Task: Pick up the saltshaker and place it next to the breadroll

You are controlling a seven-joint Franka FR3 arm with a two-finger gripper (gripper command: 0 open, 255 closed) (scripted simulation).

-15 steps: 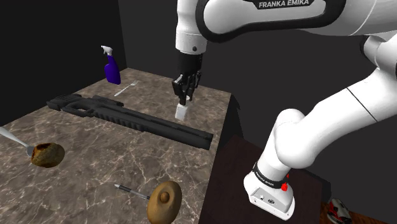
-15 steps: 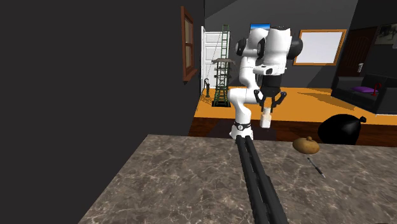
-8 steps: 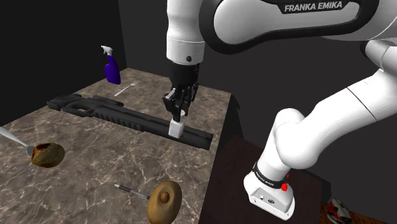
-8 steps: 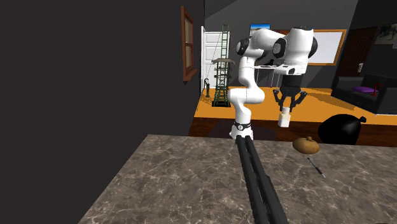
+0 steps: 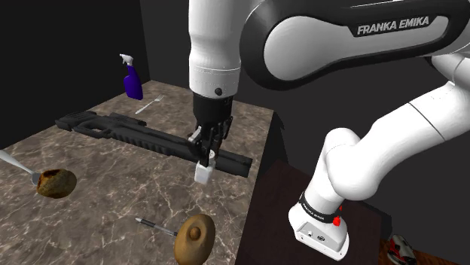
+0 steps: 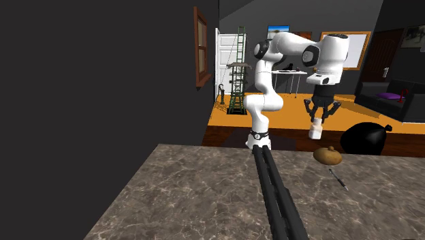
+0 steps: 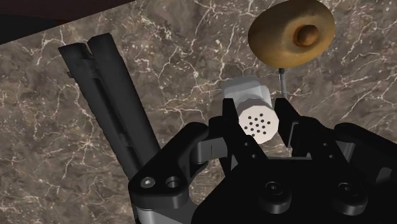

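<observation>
Near the middle of the shoulder view, the all-black two-finger gripper (image 5: 205, 156) hangs from the white arm with its fingers pinched on the small white saltshaker with a perforated cap (image 5: 203, 172). The shaker hangs just in front of the long black rifle-shaped object (image 5: 151, 139) and looks clear of the brown marble-patterned counter (image 5: 113, 181). The wrist view confirms the clasp, a finger pressed to each side of the shaker (image 7: 259, 119). The pick-up looks done and the carry is in hand. The round golden-brown breadroll with a darker knob (image 5: 194, 238) sits at the lower centre of the shoulder view, apart from the shaker, with a thin dark-handled screwdriver (image 5: 154, 224) just to its left. The next move probably calls for travel toward the roll, a descent onto bare counter beside it, away from the screwdriver, and an upright release.
</observation>
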